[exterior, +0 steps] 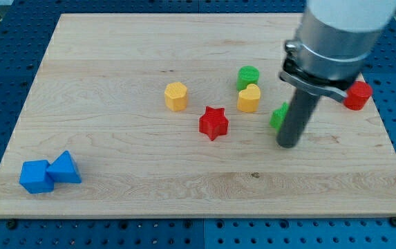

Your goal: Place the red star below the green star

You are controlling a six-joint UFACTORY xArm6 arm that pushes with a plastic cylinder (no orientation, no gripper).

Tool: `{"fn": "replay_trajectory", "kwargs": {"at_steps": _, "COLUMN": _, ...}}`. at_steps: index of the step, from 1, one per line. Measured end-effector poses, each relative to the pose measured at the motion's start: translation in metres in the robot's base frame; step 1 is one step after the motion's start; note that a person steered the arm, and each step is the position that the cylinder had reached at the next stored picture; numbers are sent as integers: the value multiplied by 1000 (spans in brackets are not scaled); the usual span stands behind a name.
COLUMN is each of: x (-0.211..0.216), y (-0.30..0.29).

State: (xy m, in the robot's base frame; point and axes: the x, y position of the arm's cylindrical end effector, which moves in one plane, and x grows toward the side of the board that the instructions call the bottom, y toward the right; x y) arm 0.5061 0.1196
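The red star point(213, 122) lies near the middle of the wooden board point(115, 166). The green star point(279, 116) sits to its right, mostly hidden behind my rod. My tip point(287, 144) rests on the board just below and right of the green star, about a hundred pixels right of the red star and not touching it.
A yellow hexagon block point(175, 96) lies left of the red star. A green round block point(248, 76) and a yellow heart-shaped block point(249, 98) sit above right of it. A red block point(357, 95) is at the right edge. Two blue blocks point(48, 172) are at bottom left.
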Motion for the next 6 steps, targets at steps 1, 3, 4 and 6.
{"fn": "replay_trajectory", "kwargs": {"at_steps": 1, "x": -24, "y": -35}}
{"fn": "replay_trajectory", "kwargs": {"at_steps": 3, "x": -54, "y": -100}}
{"fn": "replay_trajectory", "kwargs": {"at_steps": 4, "x": -55, "y": -141}}
{"fn": "replay_trajectory", "kwargs": {"at_steps": 6, "x": -33, "y": -140}}
